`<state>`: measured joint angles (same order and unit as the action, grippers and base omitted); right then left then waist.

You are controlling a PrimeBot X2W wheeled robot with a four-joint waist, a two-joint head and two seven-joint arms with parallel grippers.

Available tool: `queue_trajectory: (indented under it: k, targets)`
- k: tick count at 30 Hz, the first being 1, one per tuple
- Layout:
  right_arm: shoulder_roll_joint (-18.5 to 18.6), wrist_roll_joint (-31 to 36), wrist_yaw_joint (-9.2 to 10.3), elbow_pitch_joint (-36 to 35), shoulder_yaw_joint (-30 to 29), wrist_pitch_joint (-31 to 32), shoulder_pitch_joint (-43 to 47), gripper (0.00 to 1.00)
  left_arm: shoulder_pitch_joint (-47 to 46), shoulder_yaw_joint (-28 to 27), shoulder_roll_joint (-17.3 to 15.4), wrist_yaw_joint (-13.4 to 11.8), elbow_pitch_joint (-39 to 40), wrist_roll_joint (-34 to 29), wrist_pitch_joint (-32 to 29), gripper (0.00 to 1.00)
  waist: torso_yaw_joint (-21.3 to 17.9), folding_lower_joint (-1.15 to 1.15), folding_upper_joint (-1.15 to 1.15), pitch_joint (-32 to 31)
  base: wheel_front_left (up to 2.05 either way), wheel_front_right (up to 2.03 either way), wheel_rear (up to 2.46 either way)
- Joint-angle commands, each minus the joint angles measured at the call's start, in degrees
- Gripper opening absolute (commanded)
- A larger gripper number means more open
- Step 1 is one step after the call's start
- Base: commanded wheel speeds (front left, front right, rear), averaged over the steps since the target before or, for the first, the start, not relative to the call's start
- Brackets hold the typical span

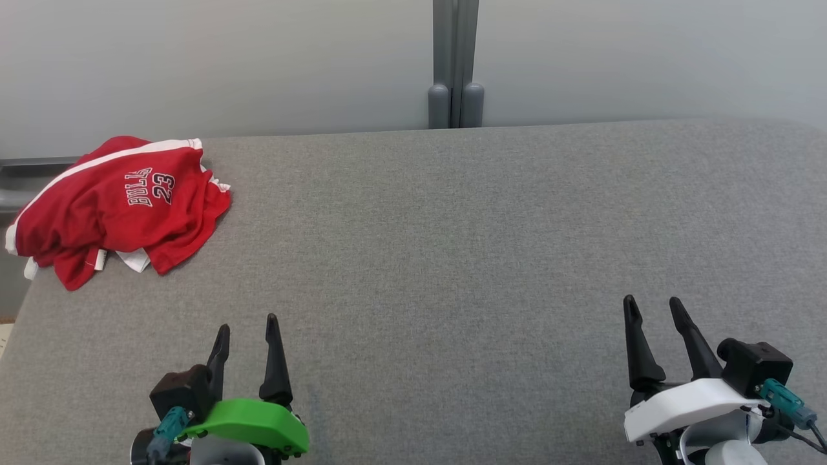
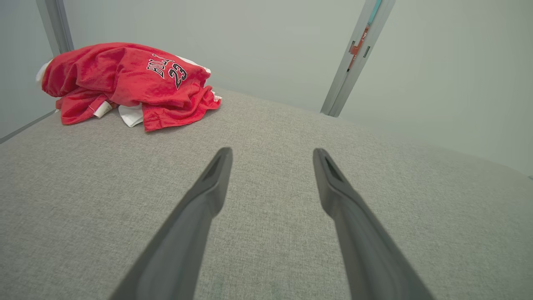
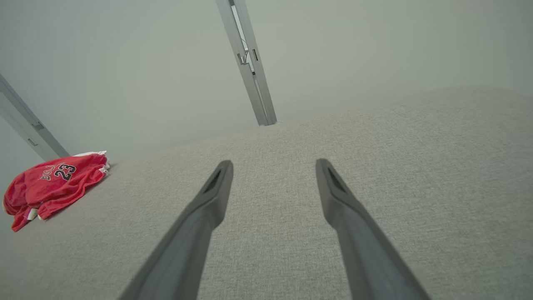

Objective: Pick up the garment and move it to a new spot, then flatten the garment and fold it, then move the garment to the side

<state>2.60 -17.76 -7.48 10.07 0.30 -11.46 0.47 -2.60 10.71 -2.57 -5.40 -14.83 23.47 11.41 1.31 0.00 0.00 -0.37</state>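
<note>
Left gripper [image 1: 247, 321] is seen at the lower left of the head view with its jaws spread wide and nothing held between them; a green cover [image 1: 255, 420] is mounted behind the fingers. Right gripper [image 1: 651, 299] is seen at the lower right in the same state, jaws parted and empty, with a white cover [image 1: 685, 400] behind it. In both wrist views the two dark fingers [image 2: 200, 208] are shown apart, with bare cloth between them. The fingertips do not touch the surface.

Both grippers are placed at the near edge of a grey fabric-covered surface [image 1: 452, 245].

Further back the garment [image 1: 123, 200] is found: a red jersey with white trim and a "BULLS 23" print, crumpled in a loose heap at the far left corner of the surface. It is well apart from both grippers, nearer the left one. White fabric is exposed at its near edge, and its left side reaches the surface's edge.

Behind the surface a pale wall is seen, split by a grey vertical post [image 1: 455, 64].
</note>
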Motion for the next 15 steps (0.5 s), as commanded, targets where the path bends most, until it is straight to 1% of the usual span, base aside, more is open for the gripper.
queue_trajectory:
  k: [1, 11, 15]
  targets:
    - [0.3, 1.5, -0.01, -0.4, 0.0, -0.6, 0.1, 1.0, 0.3, 0.1, -0.4, -0.3, 0.1, -1.7, 0.5, 1.0, 0.0, 0.0, 0.0, 0.0, 0.0, 0.0, 0.0]
    - [0.3, 5.7, -0.02, 0.6, 0.2, -1.7, 0.4, 1.0, 0.3, 0.9, -0.4, -1.3, -0.8, -5.3, 1.8, 1.0, 0.2, 0.0, 0.0, 0.1, 0.0, 0.0, 0.0]
    - [0.4, 7.3, -0.02, 1.0, 0.3, -2.1, 0.4, 1.0, 0.4, 1.2, -0.4, -1.0, -1.2, -6.1, 2.2, 1.0, 0.2, 0.0, 0.0, 0.1, 0.0, 0.0, 0.0]
